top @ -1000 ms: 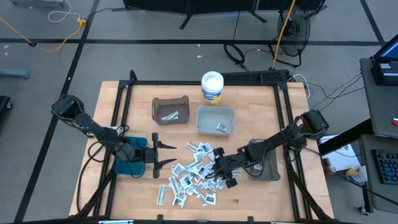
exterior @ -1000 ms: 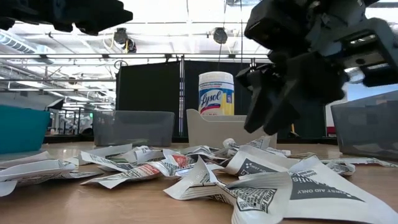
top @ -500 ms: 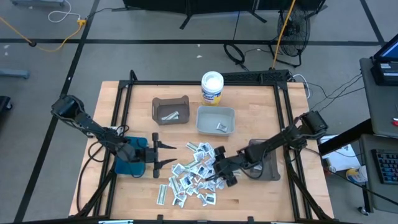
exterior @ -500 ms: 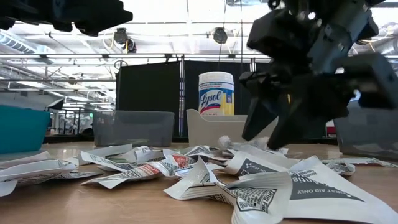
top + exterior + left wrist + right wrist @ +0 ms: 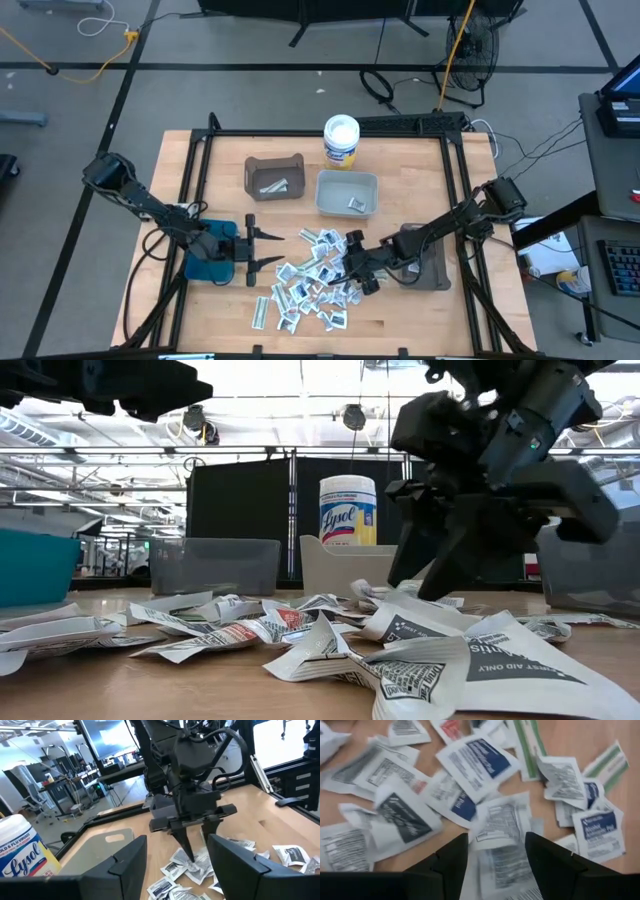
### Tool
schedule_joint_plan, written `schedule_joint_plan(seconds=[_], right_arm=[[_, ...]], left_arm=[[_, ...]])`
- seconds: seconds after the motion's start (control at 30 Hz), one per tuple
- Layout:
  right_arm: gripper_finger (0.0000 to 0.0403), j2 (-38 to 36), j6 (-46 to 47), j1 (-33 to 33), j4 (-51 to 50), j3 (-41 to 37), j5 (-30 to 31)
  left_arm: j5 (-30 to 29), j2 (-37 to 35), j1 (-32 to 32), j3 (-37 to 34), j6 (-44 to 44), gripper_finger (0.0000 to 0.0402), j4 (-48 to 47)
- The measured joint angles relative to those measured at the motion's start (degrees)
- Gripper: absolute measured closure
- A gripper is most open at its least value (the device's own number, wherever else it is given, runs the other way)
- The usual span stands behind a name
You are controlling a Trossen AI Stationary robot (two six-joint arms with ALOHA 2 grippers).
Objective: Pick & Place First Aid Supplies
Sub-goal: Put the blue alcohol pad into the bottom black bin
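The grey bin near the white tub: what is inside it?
The grey bin holds one small packet near its right side; the rest looks bare. Its floor is hidden by its wall in the low view.

right hand [image 5: 425, 585] over packets [image 5: 330, 635], fingers apart; lysol tub [image 5: 347, 510] behind.

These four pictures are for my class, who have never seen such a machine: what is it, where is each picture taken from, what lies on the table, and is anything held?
It is a robot with two dark arms at a wooden table, each ending in a two-finger gripper. One camera looks straight down, one sits at table height, and one rides on each wrist. A heap of first aid packets lies mid-table, with a brown bin, a grey bin, a teal bin and a white tub. The right gripper is down over the heap, fingers open, with a packet between them but not visibly gripped. The left gripper waits open beside the teal bin, holding nothing.
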Motion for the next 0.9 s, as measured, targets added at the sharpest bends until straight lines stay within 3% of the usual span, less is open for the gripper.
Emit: schedule_joint_plan(seconds=[0.9], right_arm=[[0.0397,0.0,0.8,0.0,0.2,0.0,-0.2]], left_arm=[[0.0,0.0,0.0,0.0,-0.6,0.0188,-0.6]])
